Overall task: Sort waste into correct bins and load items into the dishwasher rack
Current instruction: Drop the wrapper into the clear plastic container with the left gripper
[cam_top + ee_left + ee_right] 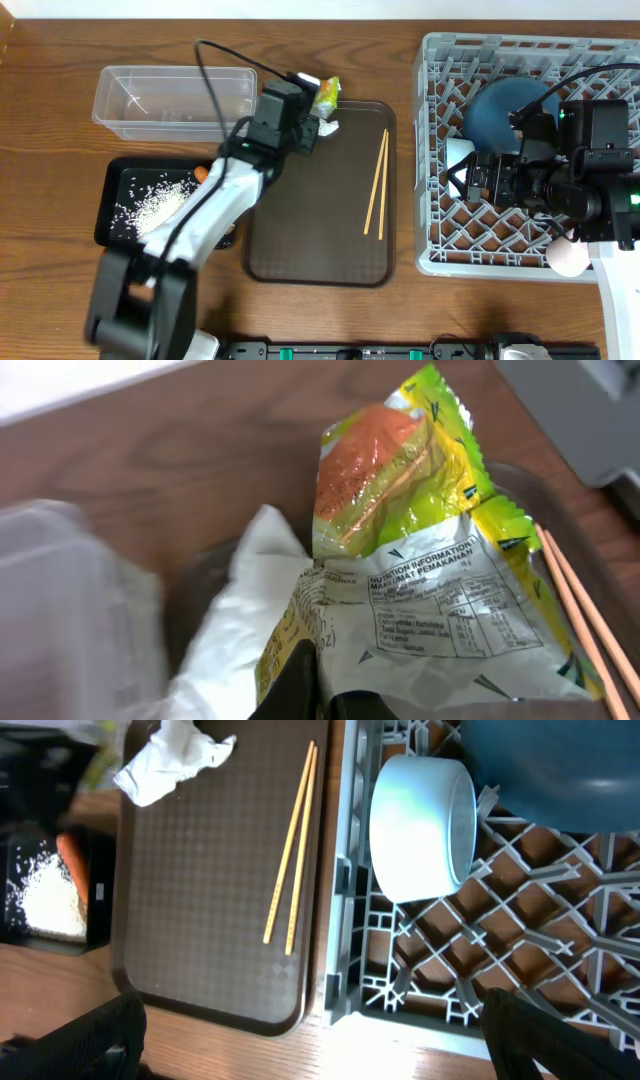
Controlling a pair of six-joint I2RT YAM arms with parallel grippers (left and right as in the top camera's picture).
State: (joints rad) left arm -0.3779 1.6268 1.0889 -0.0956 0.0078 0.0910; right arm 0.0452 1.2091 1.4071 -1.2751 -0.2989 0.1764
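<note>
The left claw (325, 690) was clamped on the lower edge of the wrapper (420, 550) — creases fanned out from the pinch — at the far left corner of the brown tray (320, 235). The wrapper's long axis ran away from the claw. It was glossy, crinkled film, green-yellow with an orange patch. Just beneath it lay the soft, crumpled napkin (245, 620). The tub (170, 100), clear rigid plastic, sat on the tabletop just to the claw's left, so this arm was the nearer one. The right claw (315, 1010) hung over the rack (345, 920) — fingers spread apart, empty.
</note>
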